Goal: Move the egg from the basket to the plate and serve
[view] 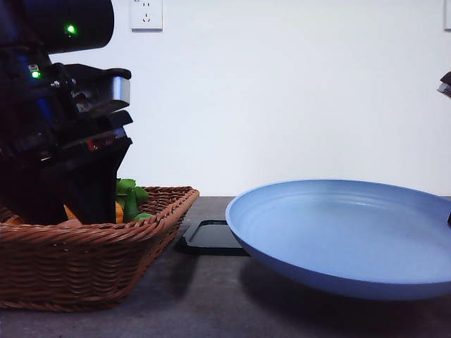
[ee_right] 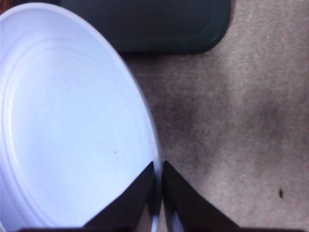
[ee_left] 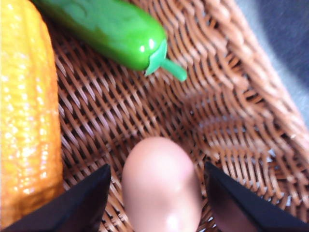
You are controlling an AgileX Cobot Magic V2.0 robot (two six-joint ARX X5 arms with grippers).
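Plate (view: 338, 232) nearest in front view, tilted, raised off table (view: 211, 303); right gripper (ee_right: 158, 186) pinching its rim, jaws nearly closed on edge. Basket (view: 91, 260) at left on table; left gripper (ee_left: 157, 193) lowered inside, jaws spread, egg (ee_left: 161, 186) between them on basket floor, no contact visible. Corn (ee_left: 26, 111) beside egg, green pepper (ee_left: 111, 29) beyond. Black tray (view: 211, 236) behind plate.

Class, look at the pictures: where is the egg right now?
In the left wrist view, the egg lies on the basket floor between the open left gripper's fingers, beside the corn.
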